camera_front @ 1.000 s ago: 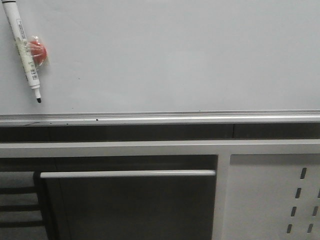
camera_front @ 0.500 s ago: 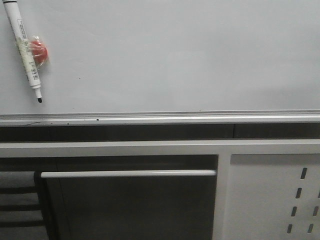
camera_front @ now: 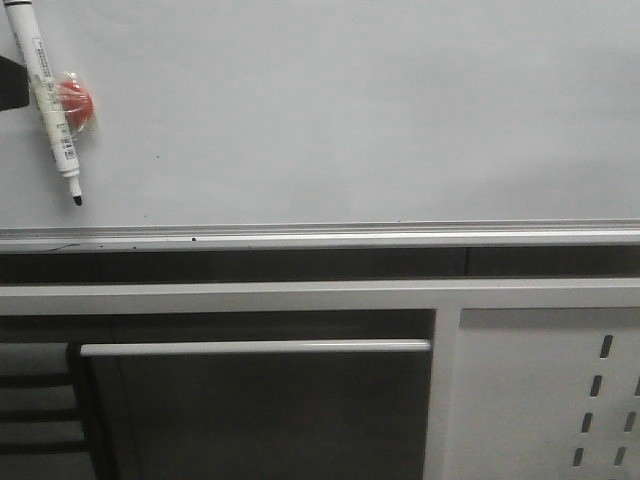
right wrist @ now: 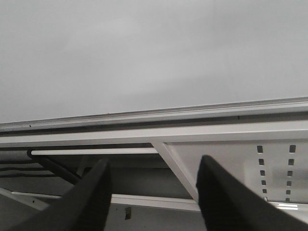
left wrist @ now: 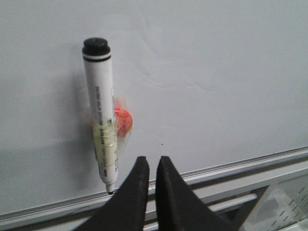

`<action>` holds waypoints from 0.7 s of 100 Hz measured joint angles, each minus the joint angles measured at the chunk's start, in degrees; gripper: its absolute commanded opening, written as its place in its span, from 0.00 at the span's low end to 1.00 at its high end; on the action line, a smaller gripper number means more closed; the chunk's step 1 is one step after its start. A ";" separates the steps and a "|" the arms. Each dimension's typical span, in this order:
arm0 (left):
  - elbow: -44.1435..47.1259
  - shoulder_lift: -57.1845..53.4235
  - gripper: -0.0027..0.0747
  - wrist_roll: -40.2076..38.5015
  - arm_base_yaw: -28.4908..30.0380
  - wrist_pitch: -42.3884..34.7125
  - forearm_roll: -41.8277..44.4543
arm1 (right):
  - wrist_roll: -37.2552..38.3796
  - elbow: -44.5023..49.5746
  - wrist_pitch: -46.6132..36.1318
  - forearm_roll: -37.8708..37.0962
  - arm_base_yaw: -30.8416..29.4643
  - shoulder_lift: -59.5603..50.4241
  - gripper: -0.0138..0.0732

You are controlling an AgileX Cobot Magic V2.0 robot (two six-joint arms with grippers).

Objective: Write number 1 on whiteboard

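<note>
The whiteboard (camera_front: 350, 110) is plain and pale grey, with a silver bottom rail (camera_front: 350, 236). No number 1 stroke shows on it. A white black-tipped marker pen (camera_front: 48, 105) hangs tip down at its upper left, taped to a red magnet (camera_front: 76, 103). A dark bit of my left arm (camera_front: 10, 82) shows at the left edge beside the pen. In the left wrist view my left gripper (left wrist: 151, 161) is shut and empty, just below and beside the pen (left wrist: 102, 120) and magnet (left wrist: 123, 122). My right gripper (right wrist: 153, 166) is open and empty, below the board (right wrist: 144, 53).
Below the rail is a white frame with a horizontal bar handle (camera_front: 255, 347) over a dark opening. A white panel with slot holes (camera_front: 540, 390) stands at the lower right, and it also shows in the right wrist view (right wrist: 231, 163).
A dark part of my left arm has come into the front view at the left edge, next to the marker pen. The pen and board have not moved.
</note>
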 measured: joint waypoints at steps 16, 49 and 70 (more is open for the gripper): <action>0.00 0.16 0.41 0.00 0.00 -0.47 -0.64 | 0.00 0.00 0.00 -0.14 0.00 0.00 0.58; 0.00 2.49 0.44 0.12 0.11 -10.05 -0.75 | 0.00 0.00 -0.31 -0.14 0.00 0.00 0.58; 0.00 6.36 0.44 0.25 0.63 -10.84 -0.77 | 0.00 0.00 -0.31 -0.14 0.00 0.00 0.58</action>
